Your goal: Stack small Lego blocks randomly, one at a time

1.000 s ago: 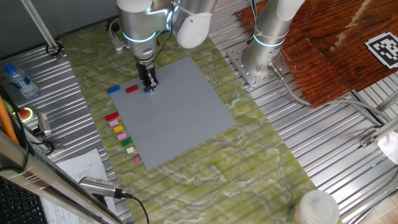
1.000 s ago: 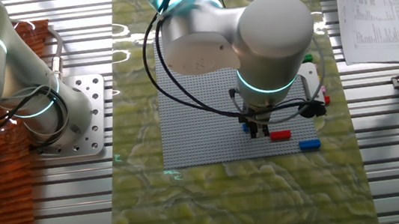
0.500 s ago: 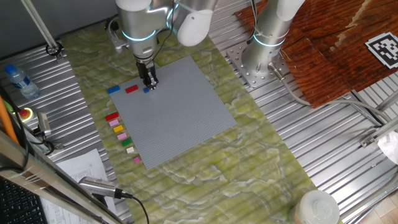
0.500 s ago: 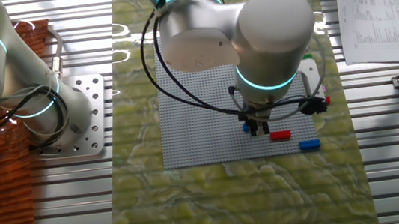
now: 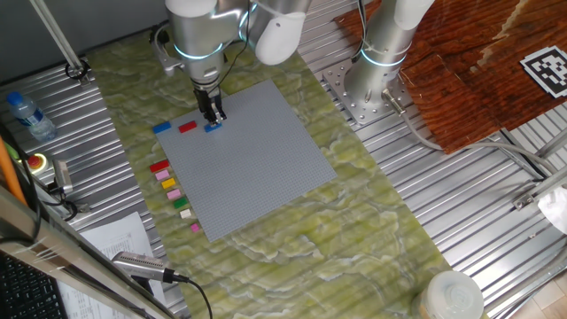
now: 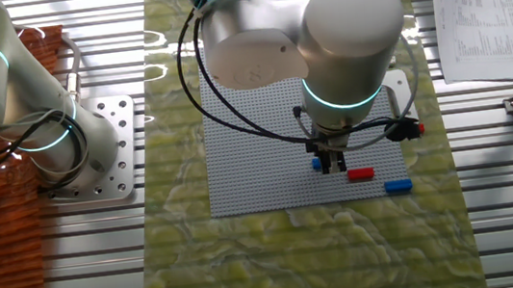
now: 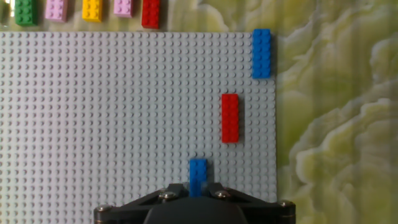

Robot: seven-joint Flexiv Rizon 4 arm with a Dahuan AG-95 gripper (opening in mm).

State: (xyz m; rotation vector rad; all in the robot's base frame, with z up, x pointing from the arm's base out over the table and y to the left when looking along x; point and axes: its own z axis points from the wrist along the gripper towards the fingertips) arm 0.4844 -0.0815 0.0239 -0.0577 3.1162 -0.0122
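Observation:
My gripper (image 7: 196,190) stands at the near right part of the grey baseplate (image 7: 93,112), its fingers closed on the near end of a small blue brick (image 7: 198,171) that rests on the studs. In one fixed view the gripper (image 5: 215,119) is right above this brick (image 5: 213,128); in the other, the brick (image 6: 317,164) sticks out left of the gripper (image 6: 334,164). A red brick (image 7: 230,118) lies on the plate just beyond. A second blue brick (image 7: 261,53) lies at the plate's edge.
A row of loose bricks, green (image 7: 25,11), pink (image 7: 56,9), yellow (image 7: 92,9) and red (image 7: 150,12), lies along the plate's far side on the green mat (image 7: 336,124). A second robot base (image 5: 372,80) stands across the plate from the loose bricks. A water bottle (image 5: 27,115) lies at the left.
The gripper has shifted very slightly, perhaps upward, while the blue brick stays at the same spot on the baseplate and shows a little more.

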